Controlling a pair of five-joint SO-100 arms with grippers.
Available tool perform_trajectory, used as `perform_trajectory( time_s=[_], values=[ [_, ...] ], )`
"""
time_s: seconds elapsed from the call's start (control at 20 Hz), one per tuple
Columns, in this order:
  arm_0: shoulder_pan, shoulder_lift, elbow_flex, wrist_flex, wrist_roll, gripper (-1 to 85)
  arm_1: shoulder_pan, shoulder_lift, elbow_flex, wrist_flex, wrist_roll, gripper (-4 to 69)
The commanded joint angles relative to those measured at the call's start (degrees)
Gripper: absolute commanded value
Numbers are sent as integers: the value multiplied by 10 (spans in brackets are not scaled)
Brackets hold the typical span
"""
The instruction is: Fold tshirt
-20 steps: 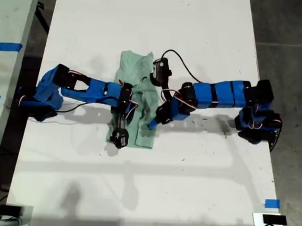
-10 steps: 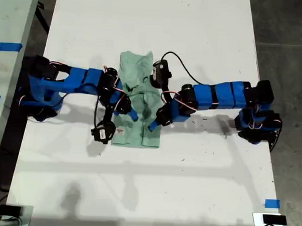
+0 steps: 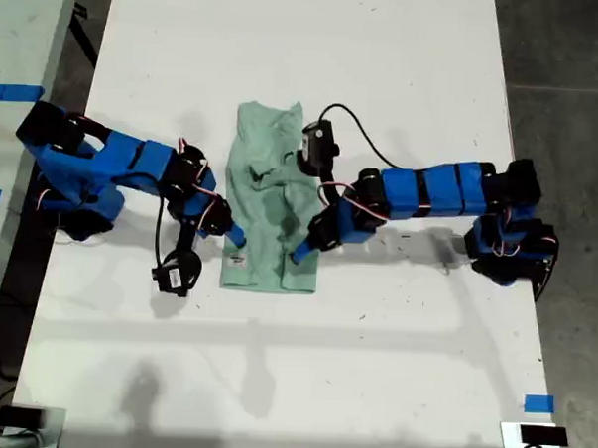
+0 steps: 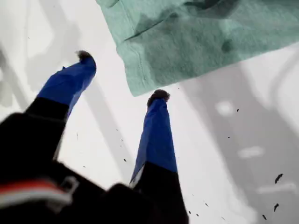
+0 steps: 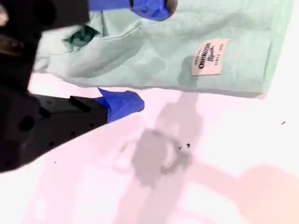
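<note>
While the white tabletop (image 3: 385, 69) fills most of the exterior view, the tshirt (image 3: 270, 198) lies at centre frame, slightly toward the exterior view's left, as a narrow upright strip. Its sides are already turned in and its hem end sits lowest in the frame. The cloth is rumpled at mid-length, and its neck end is toward the top of the frame.

The two blue arms reach in from opposite edges of the exterior view. My first hand (image 3: 303, 252) comes from the exterior view's right. Its fingers are spread and hold nothing, and the tips hover above the surface near the strip's lower corner; the first wrist view shows the same hand (image 4: 121, 75). My second hand (image 3: 235, 237) comes from the exterior view's left and is likewise released. In the second wrist view this hand (image 5: 140, 55) has one finger over the cloth and the other on the bare tabletop just outside the long edge. A small white sewn label (image 5: 208, 57) lies near that edge, close to the hem.

Step in hand, as judged: the lengthwise folds look complete and the crosswise fold has not yet begun. The next move likely calls for both hands to close on the two hem corners. They would then need to lift together and carry the hem toward the neck end, keeping the layers aligned.
</note>
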Motion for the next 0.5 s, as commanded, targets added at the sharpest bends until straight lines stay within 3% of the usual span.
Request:
perform_trajectory(
  time_s=[0.0,0.3,0.45],
  values=[
    [19,13,43,-86,-18,286,-16,-20,-30,-23,16,306],
    [49,-114,55,-205,-28,289,-21,-154,-47,-83,47,302],
    [54,-166,25,-198,-20,198,-28,-213,-85,-80,58,215]
  ],
)
